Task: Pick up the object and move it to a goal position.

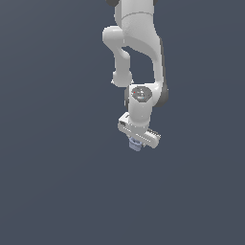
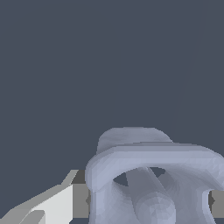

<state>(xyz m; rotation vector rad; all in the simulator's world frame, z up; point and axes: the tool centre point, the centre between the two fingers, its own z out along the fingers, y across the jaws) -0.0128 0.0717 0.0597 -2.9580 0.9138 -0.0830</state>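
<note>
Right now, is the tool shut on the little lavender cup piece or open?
Shut on it. In the wrist view a pale finger presses the lavender cup piece; the exterior view shows it under the tool.

All that stands around from here is one flat field of dark slate-blue [image 1: 48, 191], the same dull tone from edge to edge in the exterior view, with no seam or horizon across it. Whether it is a floor or a wall behind, I cannot tell. The wrist view shows the same slate-blue expanse [image 2: 65, 65] filling most of the picture; a very faint slanting line runs through it where the shade shifts slightly, too weak to say what causes it
</note>
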